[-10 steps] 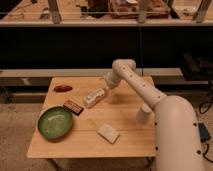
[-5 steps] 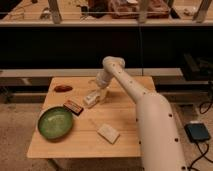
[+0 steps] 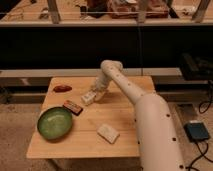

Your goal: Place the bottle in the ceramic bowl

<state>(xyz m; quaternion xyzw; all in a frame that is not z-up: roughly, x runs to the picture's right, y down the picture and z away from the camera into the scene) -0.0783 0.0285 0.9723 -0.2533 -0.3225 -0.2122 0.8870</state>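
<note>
The small whitish bottle (image 3: pixel 89 97) lies on its side on the wooden table (image 3: pixel 125 120), near the middle back. My gripper (image 3: pixel 98 91) is at the bottle's right end, low over the table and touching or nearly touching it. The green ceramic bowl (image 3: pixel 54 122) sits at the table's front left, well apart from the bottle, with nothing in it. My white arm (image 3: pixel 145 115) reaches in from the lower right.
A flat white packet (image 3: pixel 108 133) lies at the front middle. A dark red-brown bar (image 3: pixel 73 107) lies between the bowl and the bottle. A small red item (image 3: pixel 62 88) sits at the back left. A dark shelf unit stands behind the table.
The arm has swung left and stretched further over the table, bringing the gripper onto the bottle's right end. The bottle has shifted slightly left. The other things have not moved.
</note>
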